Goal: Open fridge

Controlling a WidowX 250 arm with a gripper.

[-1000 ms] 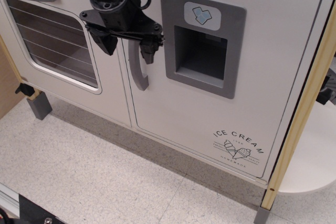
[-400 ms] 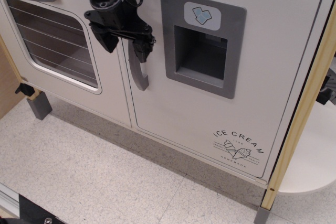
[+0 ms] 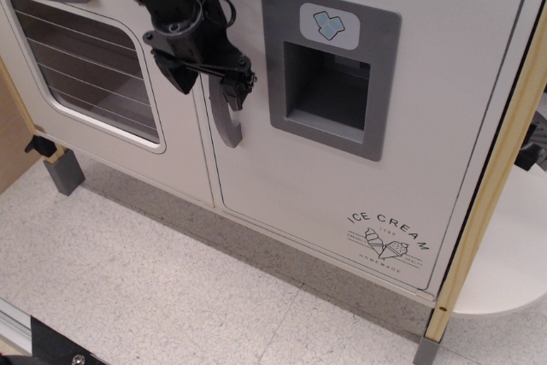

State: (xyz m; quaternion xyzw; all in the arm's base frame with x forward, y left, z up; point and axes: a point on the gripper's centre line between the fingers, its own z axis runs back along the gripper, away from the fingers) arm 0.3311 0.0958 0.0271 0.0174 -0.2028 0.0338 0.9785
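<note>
Your gripper (image 3: 208,85) sits at the upper part of the fridge's (image 3: 359,91) vertical grey handle (image 3: 224,119), one finger (image 3: 236,90) to the handle's right and the other (image 3: 177,76) to its left, over the seam with the oven door (image 3: 90,61). The jaws are spread, straddling the handle; you cannot tell whether they touch it. The fridge door lies flush and closed, its grey dispenser panel (image 3: 329,70) just right of the handle and the ICE CREAM logo (image 3: 389,237) low at its right.
</note>
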